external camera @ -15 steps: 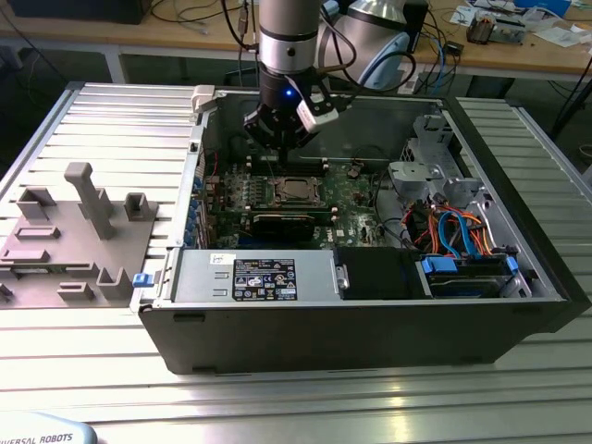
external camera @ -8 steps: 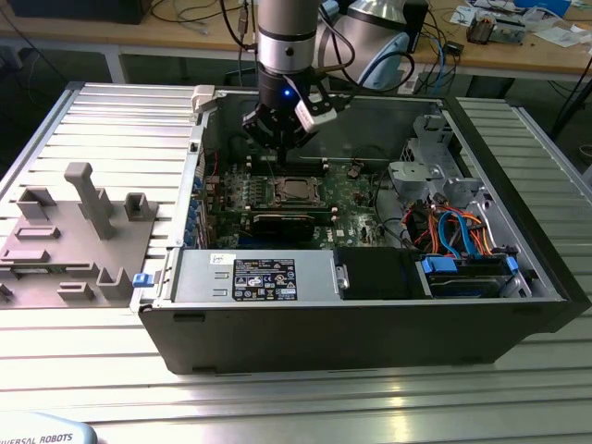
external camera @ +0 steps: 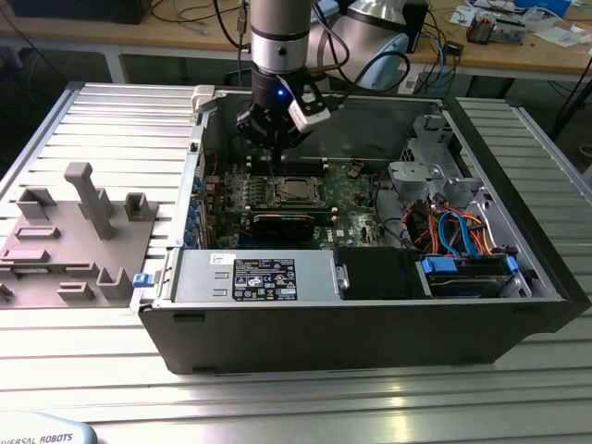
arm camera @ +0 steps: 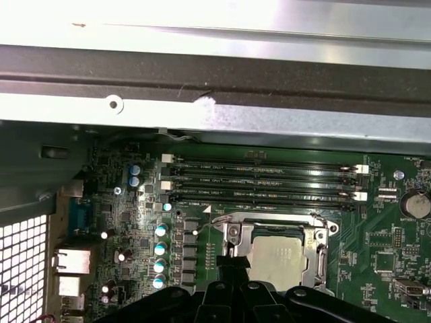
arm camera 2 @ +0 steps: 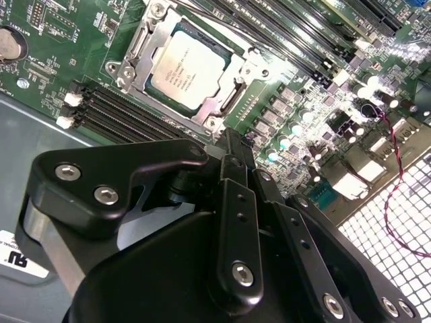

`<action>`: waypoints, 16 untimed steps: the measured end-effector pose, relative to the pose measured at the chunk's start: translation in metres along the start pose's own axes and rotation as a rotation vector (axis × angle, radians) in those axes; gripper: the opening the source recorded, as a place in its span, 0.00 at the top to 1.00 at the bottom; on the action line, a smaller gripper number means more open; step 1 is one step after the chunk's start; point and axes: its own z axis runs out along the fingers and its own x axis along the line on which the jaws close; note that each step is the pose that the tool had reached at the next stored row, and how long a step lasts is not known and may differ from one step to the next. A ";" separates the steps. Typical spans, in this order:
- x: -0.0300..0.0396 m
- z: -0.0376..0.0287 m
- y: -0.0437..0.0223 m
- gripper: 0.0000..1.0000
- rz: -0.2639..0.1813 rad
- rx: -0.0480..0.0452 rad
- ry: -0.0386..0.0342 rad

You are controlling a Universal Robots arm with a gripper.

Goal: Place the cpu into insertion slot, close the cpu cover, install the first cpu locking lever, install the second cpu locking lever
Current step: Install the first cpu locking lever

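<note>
End effector [arm camera 2: 231, 145] fingers together above cpu cover [arm camera 2: 145, 57], cpu [arm camera 2: 186, 67] seated

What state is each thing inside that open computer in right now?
cpu: lying flat in the insertion slot.
cpu cover: down, framing the chip's edges.
gripper: empty, its jaws together, poised just beside the socket.
memory slots: memory in those on one side of the cpu, none on the other.
computer case: lying on its side, side panel off.
</note>
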 end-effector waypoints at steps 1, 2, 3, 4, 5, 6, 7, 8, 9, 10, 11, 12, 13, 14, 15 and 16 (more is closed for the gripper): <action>0.0004 0.0000 0.0000 0.89 0.000 -0.0001 0.0000; 0.0009 0.0000 0.0001 0.89 0.000 0.0000 0.0000; 0.0017 0.0000 0.0001 0.89 0.000 0.0000 0.0000; 0.0024 0.0000 0.0001 0.89 0.000 -0.0001 0.0000; 0.0029 0.0000 0.0002 0.89 0.000 0.0000 0.0000; 0.0033 0.0000 0.0002 0.89 0.000 0.0000 0.0000; 0.0038 0.0000 0.0002 0.89 0.000 0.0000 0.0001; 0.0041 0.0000 0.0002 0.89 0.000 0.0000 0.0000; 0.0048 0.0000 0.0003 0.89 0.000 0.0000 0.0000; 0.0055 0.0000 0.0003 0.89 0.000 0.0000 0.0000; 0.0059 0.0000 0.0003 0.89 0.000 -0.0001 0.0000; 0.0063 0.0000 0.0003 0.89 0.000 -0.0001 0.0000; 0.0070 0.0000 0.0004 0.89 0.000 -0.0001 0.0000; 0.0076 0.0000 0.0004 0.89 0.000 0.0000 0.0000; 0.0082 0.0000 0.0004 0.89 0.000 0.0000 0.0000; 0.0090 0.0000 0.0005 0.89 0.000 0.0000 0.0000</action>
